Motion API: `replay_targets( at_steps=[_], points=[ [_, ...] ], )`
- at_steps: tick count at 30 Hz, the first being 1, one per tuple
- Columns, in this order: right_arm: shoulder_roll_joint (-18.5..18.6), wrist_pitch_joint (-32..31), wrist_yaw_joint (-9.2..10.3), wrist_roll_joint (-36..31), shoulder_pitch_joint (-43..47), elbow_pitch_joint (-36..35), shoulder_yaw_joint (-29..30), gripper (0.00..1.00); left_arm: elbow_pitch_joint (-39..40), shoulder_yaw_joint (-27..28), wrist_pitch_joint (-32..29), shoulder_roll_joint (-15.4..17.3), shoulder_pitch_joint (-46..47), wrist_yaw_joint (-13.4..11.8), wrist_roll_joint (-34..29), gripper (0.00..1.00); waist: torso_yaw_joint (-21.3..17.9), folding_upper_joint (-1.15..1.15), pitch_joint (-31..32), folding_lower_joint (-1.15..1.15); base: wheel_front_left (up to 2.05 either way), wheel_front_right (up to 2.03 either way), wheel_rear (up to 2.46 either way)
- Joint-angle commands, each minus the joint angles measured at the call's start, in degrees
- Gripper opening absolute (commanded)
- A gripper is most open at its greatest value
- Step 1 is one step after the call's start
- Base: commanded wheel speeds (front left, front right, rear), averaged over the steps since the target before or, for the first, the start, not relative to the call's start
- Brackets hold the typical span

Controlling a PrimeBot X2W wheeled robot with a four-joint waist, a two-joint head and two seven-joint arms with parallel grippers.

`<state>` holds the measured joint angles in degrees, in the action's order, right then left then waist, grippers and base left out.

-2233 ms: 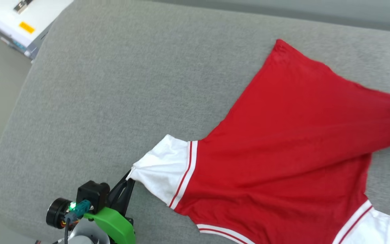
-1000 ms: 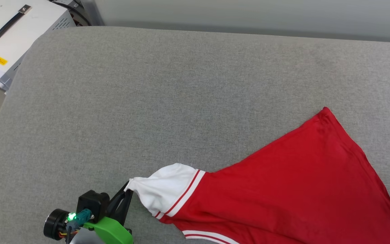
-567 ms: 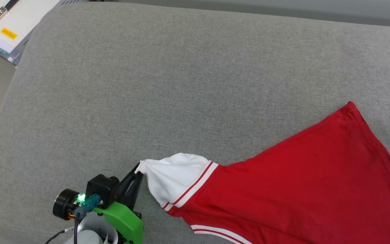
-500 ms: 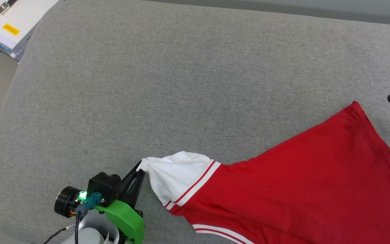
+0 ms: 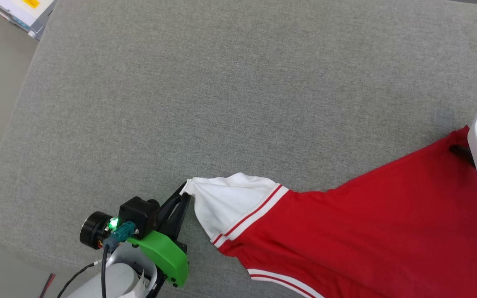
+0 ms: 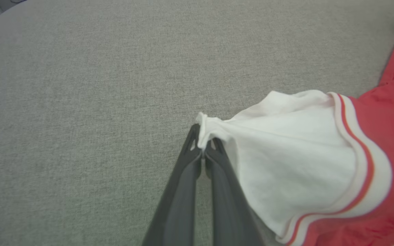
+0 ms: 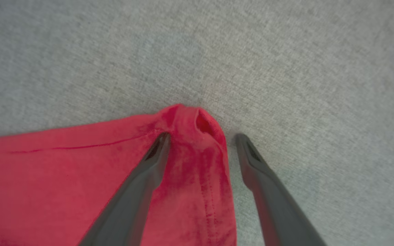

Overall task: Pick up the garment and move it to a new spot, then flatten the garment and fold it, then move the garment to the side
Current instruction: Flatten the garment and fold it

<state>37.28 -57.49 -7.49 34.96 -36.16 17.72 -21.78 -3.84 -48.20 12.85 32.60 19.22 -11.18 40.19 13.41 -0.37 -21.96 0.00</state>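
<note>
Fingertips of the left gripper [image 6: 203,145] are pressed together on a small pinch of white cloth at the very edge of the sleeve [image 6: 296,157]. That thin bite is the first weak spot: a firm pull toward the right could, I judge, draw the fabric out from between them. The right gripper [image 7: 202,136] stands wide, one finger over the red cloth and the other over the bare grey cushion [image 5: 180,82], straddling the rolled hem corner [image 7: 192,119] without holding it. If those fingers close from here, they may catch only the top layer, or flatten the corner and slide off it; pressing down first may dig them into the cushion's weave. Outward from both, the garment [image 5: 367,231] lies stretched across the lower right of the cushion, with the sleeve toward the left arm and the hem corner toward the right, its body running off the edge of the head view. Spreading with one end unsecured would likely drag the whole shirt sideways rather than flatten it. Whether the unseen part is bunched cannot be told.
</note>
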Motion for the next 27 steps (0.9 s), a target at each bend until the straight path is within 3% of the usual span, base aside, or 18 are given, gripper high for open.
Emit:
replay_targets(
  at_steps=[1, 5, 6, 7, 15, 27],
  points=[
    [-0.92, -0.29, 0.00, -0.03, 3.09, 1.50, -2.62, 1.00, -0.50, 0.03, 0.46, -0.35, 1.02, 0.34, -1.01, 0.00, 0.62, 0.37, -0.63, 0.00, 0.00, 0.00, 0.00],
    [-0.81, 1.78, 0.00, 2.01, 4.81, 2.44, -5.35, 1.00, -1.49, 0.22, 0.80, -0.79, 1.06, 0.60, -0.87, 0.00, 0.33, 0.37, -0.55, 0.00, 0.00, 0.00, 0.00],
    [-0.67, 2.63, 0.00, 2.31, 4.64, 2.58, -5.66, 0.57, -1.70, 0.29, 0.87, -0.81, 1.02, 0.64, -0.82, 0.00, 0.16, 0.37, -0.41, 0.00, 0.00, 0.00, 0.00],
    [-0.52, 3.75, 0.00, 2.59, 4.17, 2.75, -6.02, 0.00, -1.96, 0.39, 0.94, -0.79, 0.93, 0.67, -0.74, 0.00, -0.15, 0.37, -0.13, 0.00, 0.00, 0.00, 0.00],
    [-0.32, 14.91, 0.00, 3.82, -0.54, 1.92, -6.24, 0.00, -3.17, 0.51, 1.24, -0.34, 0.21, 0.76, -0.71, 0.00, -2.18, 0.37, 4.19, 0.00, 0.00, 0.00, 0.00],
    [4.33, 27.54, 0.00, 6.58, 1.04, -5.75, -5.45, 0.00, 1.06, 3.13, 1.36, 3.89, -1.11, -1.44, -0.46, 0.00, -5.80, 0.37, 12.45, 0.00, 0.00, 0.00, 0.00]
  ],
)
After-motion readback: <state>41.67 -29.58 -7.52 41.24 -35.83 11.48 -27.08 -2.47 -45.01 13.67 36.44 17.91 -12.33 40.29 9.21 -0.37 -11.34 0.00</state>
